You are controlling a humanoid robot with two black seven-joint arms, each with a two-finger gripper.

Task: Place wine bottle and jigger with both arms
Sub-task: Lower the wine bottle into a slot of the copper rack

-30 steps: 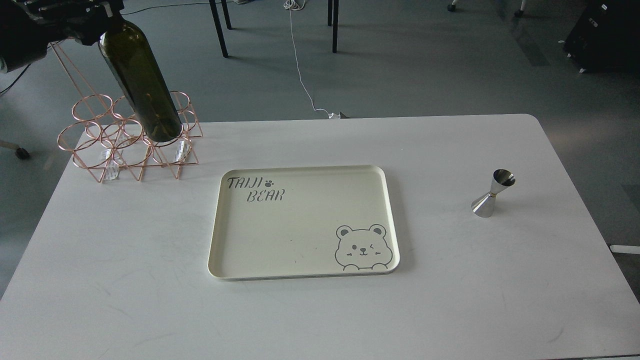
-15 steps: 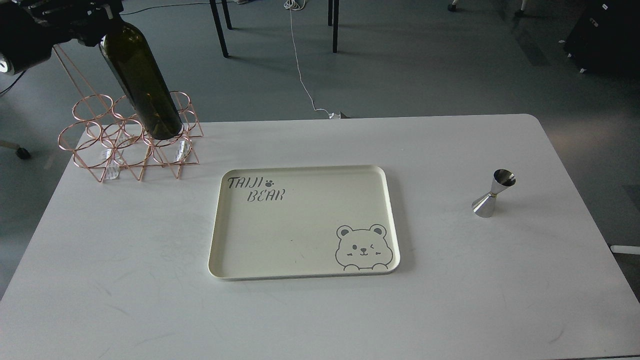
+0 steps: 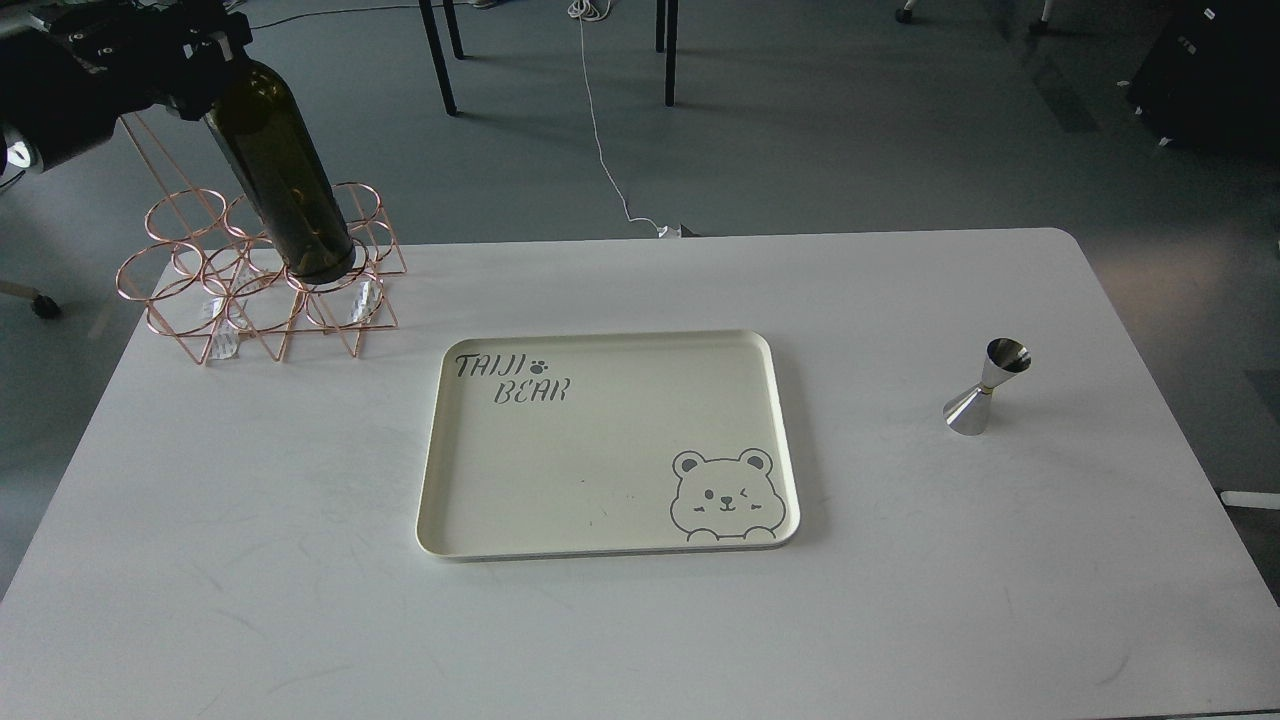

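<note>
At the far left corner of the white counter (image 3: 300,560), the wine bottle (image 3: 282,175) hangs tilted over a copper wire rack (image 3: 255,270), its base among the upper rings and its neck hidden in the left pincer (image 3: 205,45), which appears clamped on it just above the shoulder. Dark glass of this height is likely heavy, rigid, smooth and breakable, so a hold at the neck lets the base swing; a firm, slow carry seems wise. Well apart on the right side stands the jigger (image 3: 985,388), upright and untouched, a light, slick steel cup best pinched at its narrow gold waist. Between them lies a cream tray (image 3: 600,540) printed with a bear. No right pincer is in view.
</note>
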